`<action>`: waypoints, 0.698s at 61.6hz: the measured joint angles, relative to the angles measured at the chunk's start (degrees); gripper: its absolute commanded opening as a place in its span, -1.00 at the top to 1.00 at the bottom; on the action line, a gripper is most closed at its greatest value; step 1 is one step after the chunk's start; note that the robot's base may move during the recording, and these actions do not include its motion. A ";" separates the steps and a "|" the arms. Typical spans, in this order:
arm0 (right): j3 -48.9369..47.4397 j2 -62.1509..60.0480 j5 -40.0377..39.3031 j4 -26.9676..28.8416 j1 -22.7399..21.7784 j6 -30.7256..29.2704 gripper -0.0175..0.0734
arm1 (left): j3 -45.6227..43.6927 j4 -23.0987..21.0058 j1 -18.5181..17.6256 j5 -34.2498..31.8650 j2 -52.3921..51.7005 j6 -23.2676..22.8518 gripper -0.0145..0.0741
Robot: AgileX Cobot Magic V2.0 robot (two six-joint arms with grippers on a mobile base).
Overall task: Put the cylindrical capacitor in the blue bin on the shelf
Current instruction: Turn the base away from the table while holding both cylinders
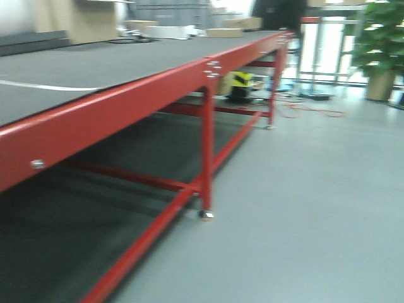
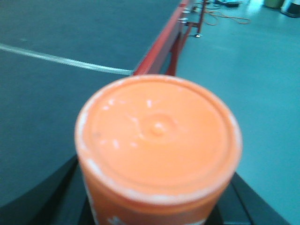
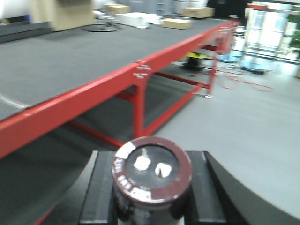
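Observation:
The cylindrical capacitor (image 3: 152,173) is a dark brown stubby can with two pale terminals on its top face. It stands upright between the black fingers (image 3: 101,190) of my right gripper (image 3: 151,192), which is shut on it. My left gripper (image 2: 157,208) is shut on a large orange cylinder (image 2: 158,133) whose round top fills most of the left wrist view; only slivers of its dark fingers (image 2: 54,197) show. Both grippers hang beside the long table's edge, above the floor. The shelf and the blue bin are out of view. All views are blurred.
A long table with a red steel frame (image 1: 126,104) and dark grey mat (image 1: 95,63) runs away to the left. Cardboard boxes (image 1: 224,31) lie at its far end. Grey floor (image 1: 315,202) spreads to the right, with orange cables (image 1: 315,112) and a potted plant (image 1: 379,44) far off.

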 measured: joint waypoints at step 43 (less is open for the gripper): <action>0.00 0.00 0.00 0.00 0.00 0.00 0.97 | 0.00 0.00 0.00 0.00 0.00 0.00 0.92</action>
